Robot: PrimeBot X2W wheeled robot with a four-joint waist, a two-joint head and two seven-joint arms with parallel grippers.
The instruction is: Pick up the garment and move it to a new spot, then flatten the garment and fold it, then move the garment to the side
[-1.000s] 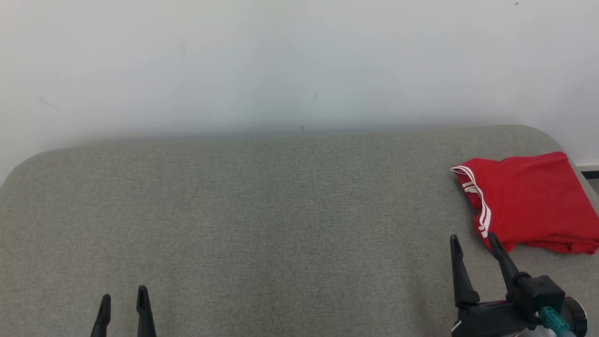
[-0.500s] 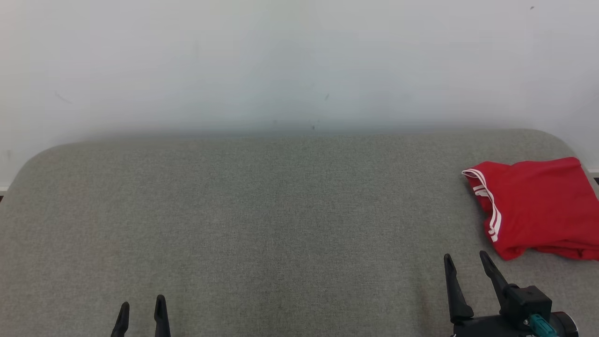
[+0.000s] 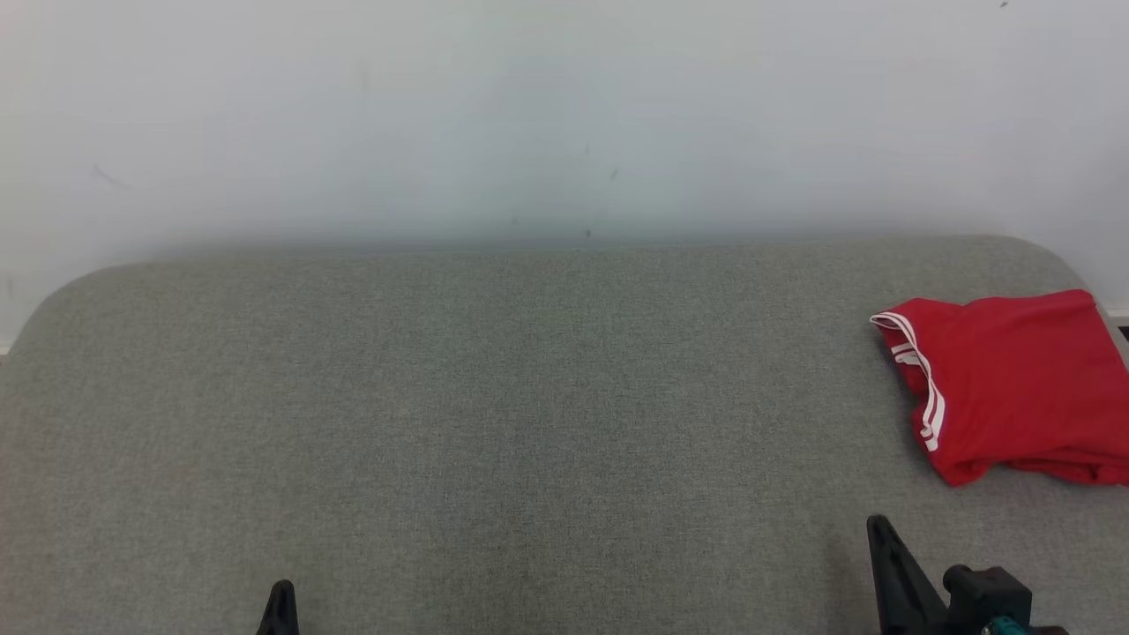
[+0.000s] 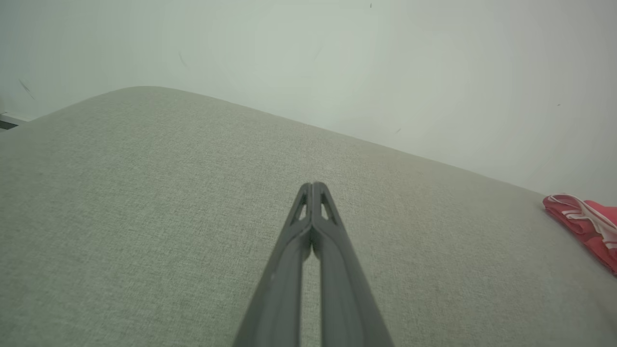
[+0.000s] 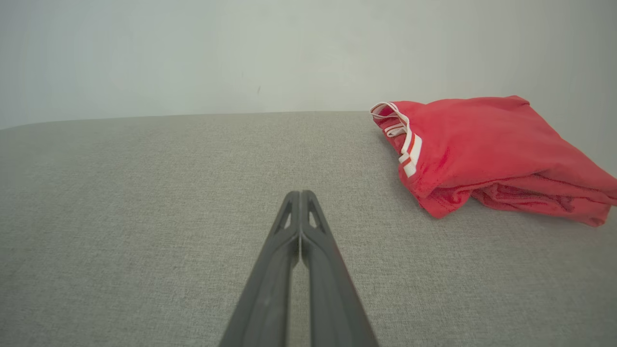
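Note:
The garment (image 3: 1014, 388) is red with white stripes and lies folded at the far right of the grey padded surface (image 3: 529, 397). It also shows at the right edge as the garment (image 4: 585, 224) and up close as the garment (image 5: 482, 149). My right gripper (image 3: 878, 529) sits low at the bottom right, below and left of the garment, apart from it. Its tips (image 5: 300, 193) meet, shut on nothing. My left gripper (image 3: 282, 589) pokes in at the bottom left, and its tips (image 4: 313, 185) are pressed together, also empty.
A plain pale wall (image 3: 564, 115) stands behind the surface. The surface's rounded far right corner lies near the garment, whose right side reaches the surface's edge.
Both grippers have shut from open and drawn back toward the bottom edge. The right gripper has pulled away from the garment's near corner. The camera shifted slightly.

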